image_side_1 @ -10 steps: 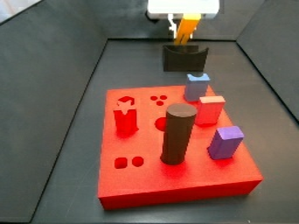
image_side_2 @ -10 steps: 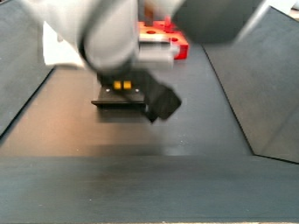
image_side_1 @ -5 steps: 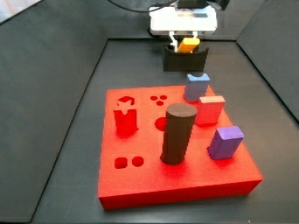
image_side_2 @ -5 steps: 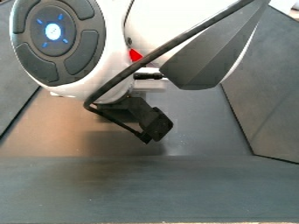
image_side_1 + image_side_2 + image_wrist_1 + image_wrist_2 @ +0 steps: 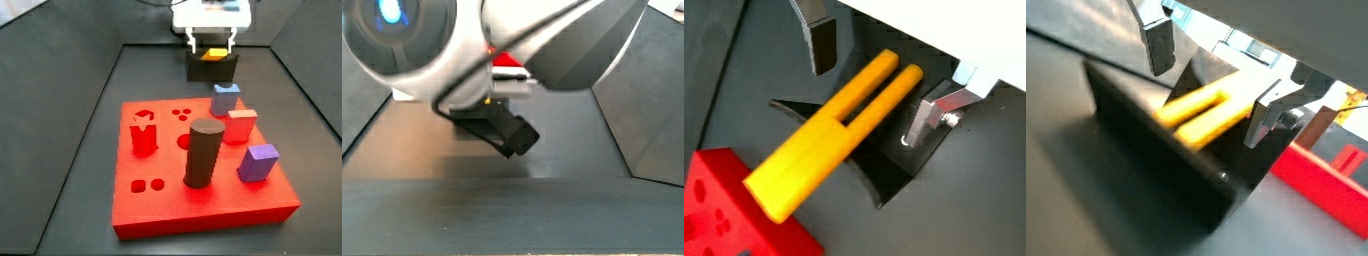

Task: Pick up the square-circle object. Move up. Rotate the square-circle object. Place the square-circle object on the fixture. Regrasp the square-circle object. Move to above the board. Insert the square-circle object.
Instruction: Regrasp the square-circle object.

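The gripper (image 5: 213, 40) is hovering at the far end of the bench (image 5: 80, 130), just above the fixture (image 5: 211, 66), which is standing behind the board (image 5: 201, 172). In both wrist views the fingers (image 5: 819, 40) are standing wide apart, one on each side of the square-circle object (image 5: 838, 130), and neither pad is touching it (a clear gap is showing on both sides). The yellow-orange piece is lying in the notch of the fixture (image 5: 885, 165), tilted, with its two prongs pointing toward the wrist and its blunt end sticking out past the fixture's edge toward a corner of the red board (image 5: 731, 210). In a wrist view from lower down the piece (image 5: 1207, 110) is resting on top of the black block (image 5: 1153, 140), between the two silver plates (image 5: 1269, 110).

In a side view the board is carrying a tall dark cylinder (image 5: 202, 153), a blue block (image 5: 225, 98), a red block (image 5: 239, 125) and a purple block (image 5: 258, 163). In a side view taken from close behind, the arm (image 5: 462, 50) is filling most of the picture, so the fingers are not showing there; only a black part (image 5: 500, 127) is hanging below it over the dark bench (image 5: 489, 210).
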Tool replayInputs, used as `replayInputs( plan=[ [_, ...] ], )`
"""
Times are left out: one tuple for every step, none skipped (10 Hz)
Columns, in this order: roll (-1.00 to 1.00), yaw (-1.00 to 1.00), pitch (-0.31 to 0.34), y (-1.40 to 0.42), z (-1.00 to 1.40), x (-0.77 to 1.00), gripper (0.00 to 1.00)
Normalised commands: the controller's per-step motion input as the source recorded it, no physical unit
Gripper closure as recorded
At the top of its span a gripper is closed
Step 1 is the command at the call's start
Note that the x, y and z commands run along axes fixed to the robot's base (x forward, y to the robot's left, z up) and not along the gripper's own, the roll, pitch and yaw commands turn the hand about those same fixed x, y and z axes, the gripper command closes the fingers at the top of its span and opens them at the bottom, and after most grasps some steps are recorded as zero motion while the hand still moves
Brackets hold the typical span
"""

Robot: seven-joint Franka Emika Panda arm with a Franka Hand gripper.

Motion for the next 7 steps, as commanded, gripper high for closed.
replayInputs(
  plan=[
    [0.05, 0.03, 0.005, 0.0, 1.0, -0.04, 0.0],
    [0.05, 0.03, 0.028, 0.0, 1.0, -0.04, 0.0],
    [0.05, 0.03, 0.053, 0.0, 0.91, -0.04, 0.0],
    [0.04, 0.02, 0.082, 0.01, 0.68, -0.03, 0.0],
    [0.04, 0.01, 0.094, 0.01, 0.5, -0.02, 0.0],
    [0.04, -0.01, 0.096, 0.0, 0.32, -0.02, 0.0],
    [0.03, 0.05, -0.052, 0.0, 0.0, -1.0, 0.0]
  ],
)
